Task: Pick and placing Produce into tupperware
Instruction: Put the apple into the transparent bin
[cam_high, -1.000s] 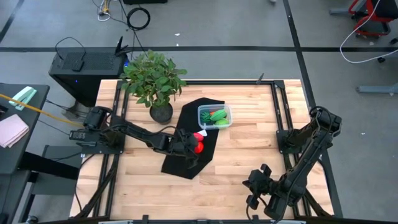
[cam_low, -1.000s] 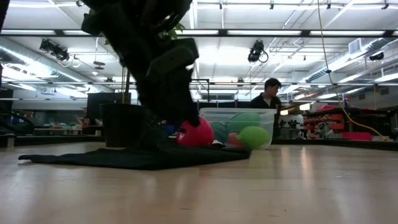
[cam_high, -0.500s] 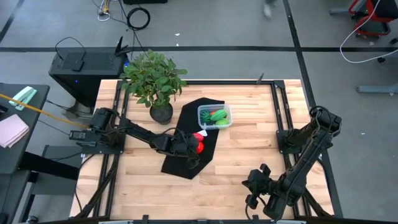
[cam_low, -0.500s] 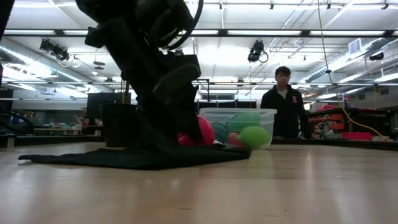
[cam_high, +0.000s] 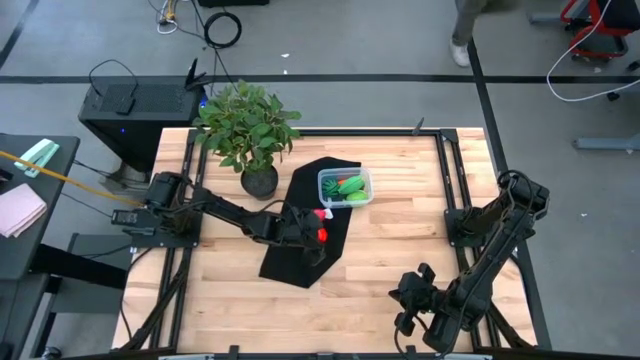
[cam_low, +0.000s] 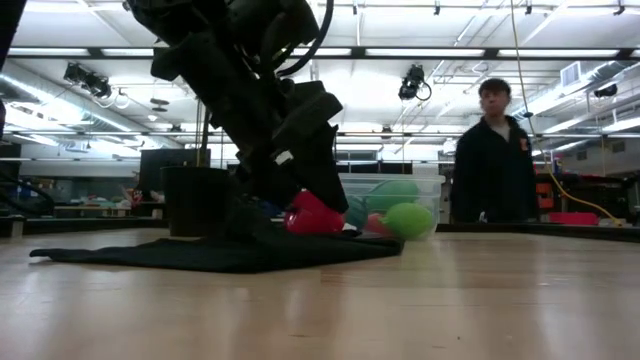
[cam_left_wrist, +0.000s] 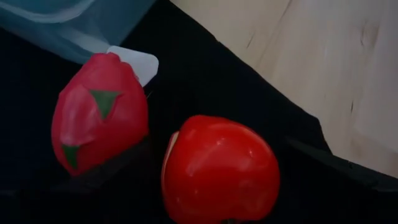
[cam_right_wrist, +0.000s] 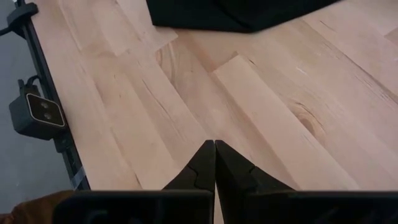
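A potted plant (cam_high: 248, 130) stands at the far left part of the wooden bench (cam_high: 390, 240), its dark pot just beside the black cloth (cam_high: 300, 260). The left arm reaches from the left edge across the bench onto that cloth, and the left tool (cam_high: 312, 236) sits low over two red toy fruits. In the left wrist view a round red apple (cam_left_wrist: 219, 171) lies between the dark fingers (cam_left_wrist: 336, 163), which are spread on either side of it, not visibly pressing it; the tool is open. Just beside the apple lies a pinkish-red dragon fruit with green scale tips, next to a small white tag (cam_left_wrist: 137, 63). Both red pieces rest on the cloth, outside the container (cam_high: 344, 187).

The clear container sits at the far end of the cloth, just beyond the red pieces, and holds green and orange toy pieces (cam_high: 347, 188); in the low view a lime-green ball (cam_low: 408, 220) shows through its wall.

The right arm waits at the near right corner of the bench, its right tool (cam_right_wrist: 214, 163) closed, fingertips pressed together above bare wood. A person (cam_low: 496, 160) stands in the room behind the bench.
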